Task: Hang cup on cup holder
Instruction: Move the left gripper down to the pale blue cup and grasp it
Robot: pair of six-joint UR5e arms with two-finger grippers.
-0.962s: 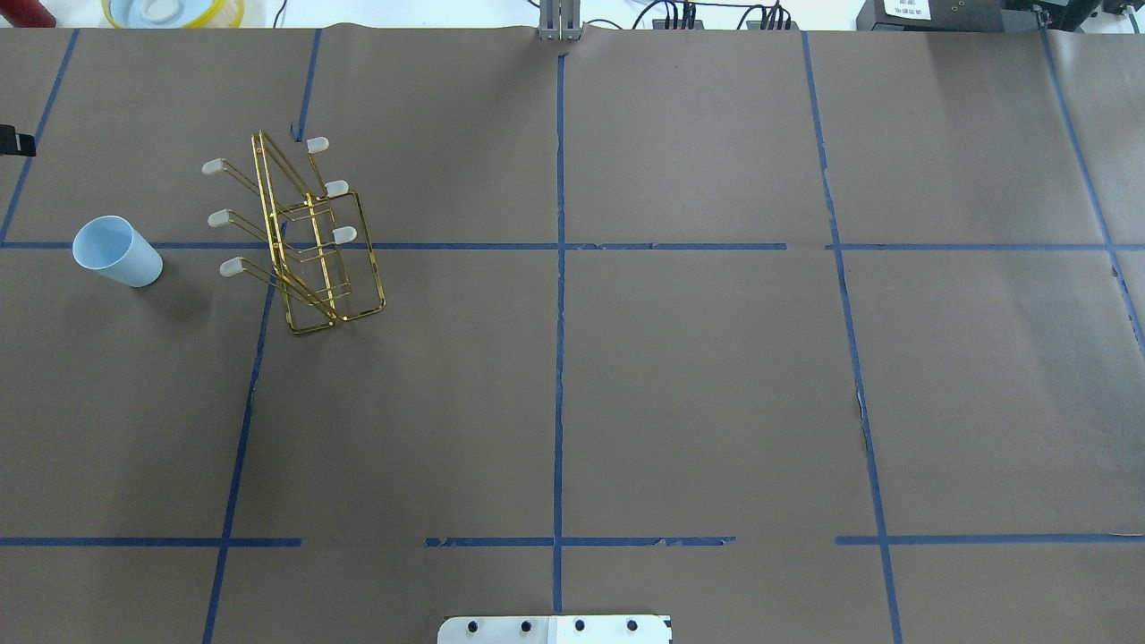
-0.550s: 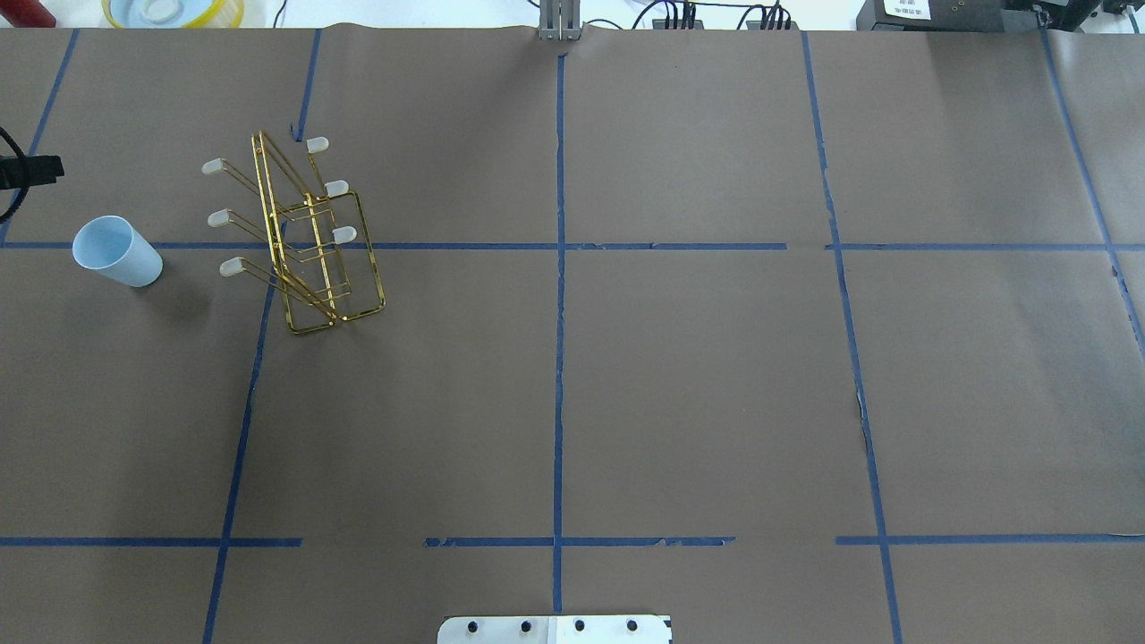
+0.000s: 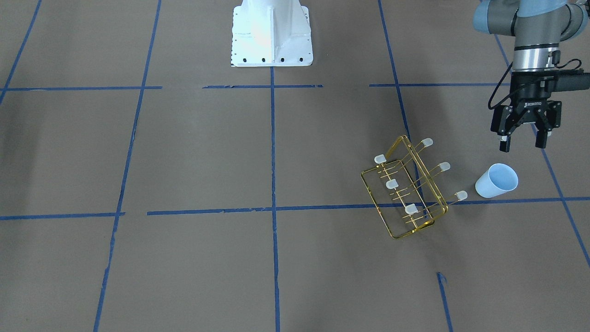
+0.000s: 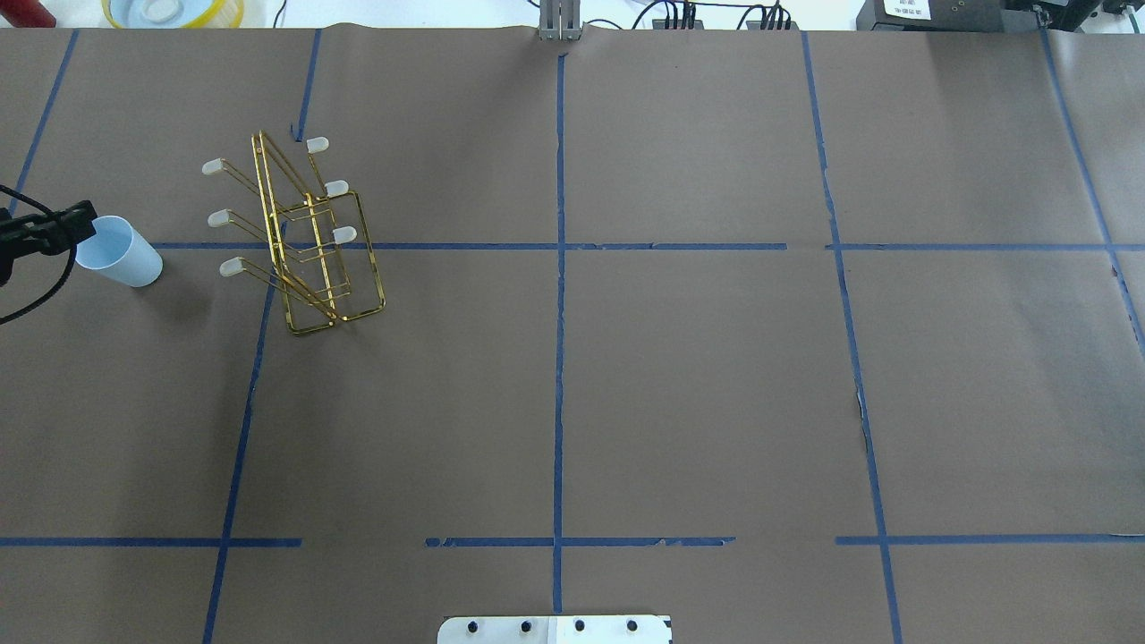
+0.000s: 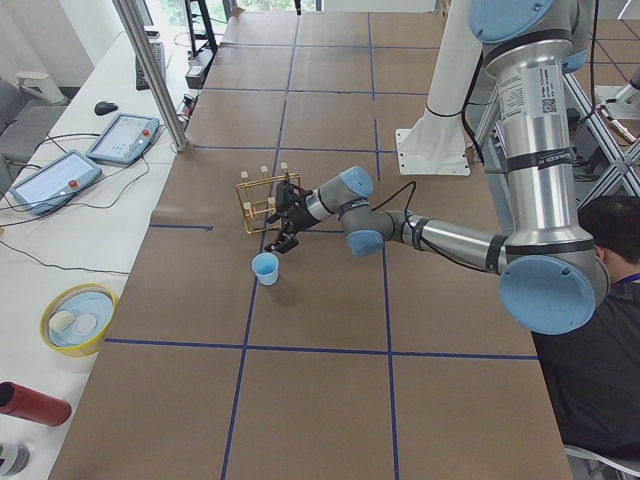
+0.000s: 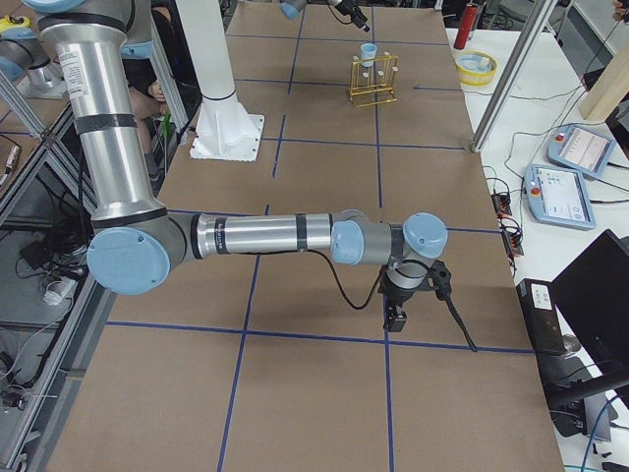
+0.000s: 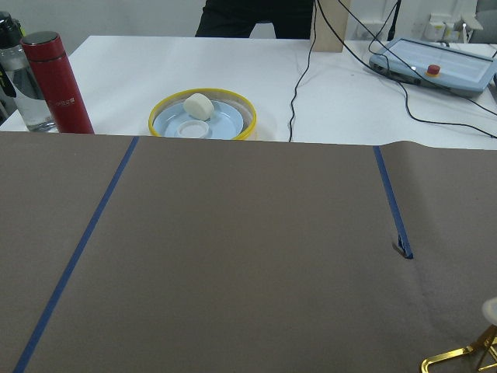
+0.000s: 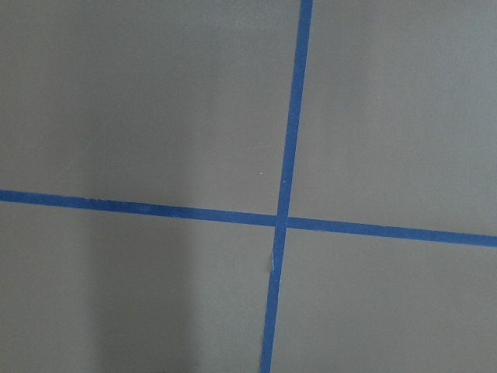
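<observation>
The pale blue cup [image 3: 497, 180] stands upright, mouth up, on the brown table at the robot's far left; it also shows in the overhead view [image 4: 121, 253]. The gold wire cup holder [image 3: 408, 189] stands beside it toward the table's middle, its capped prongs empty [image 4: 304, 237]. My left gripper [image 3: 522, 143] is open and empty, tilted about halfway between down and level, well above the cup on its robot side. My right gripper [image 6: 396, 317] shows in the exterior right view and at the top edge of the exterior left view, low over the table at the right end; it is open. No fingers show in either wrist view.
A yellow-rimmed bowl [image 7: 203, 116] and a red bottle [image 7: 56, 81] stand on the white bench past the table's far edge. The robot's white base [image 3: 272, 32] is at the near edge. Blue tape lines [image 8: 283, 221] grid the table.
In the overhead view the left arm's black end has come in from the left edge, down and right, and now overlaps the cup's rim. Cup and holder have not moved.
</observation>
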